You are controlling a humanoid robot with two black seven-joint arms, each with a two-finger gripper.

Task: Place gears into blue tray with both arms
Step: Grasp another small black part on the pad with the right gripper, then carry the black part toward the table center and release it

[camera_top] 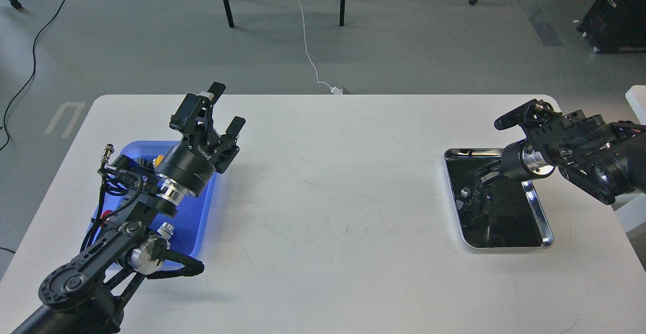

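Note:
The blue tray lies at the table's left and is mostly covered by my left arm. My left gripper is raised over the tray's far right corner, open, with nothing between its fingers. On the right, my right gripper reaches down and to the left into the silver tray. Its dark fingers merge with the tray's dark inside and their reflection, so its state is unclear. I cannot pick out the gears in that dark tray; only a small pale glint shows near the fingers.
A yellow cap and a red cap peek out from under my left arm in the blue tray. A white table spans between the trays. Chair legs and cables are on the floor beyond the far edge.

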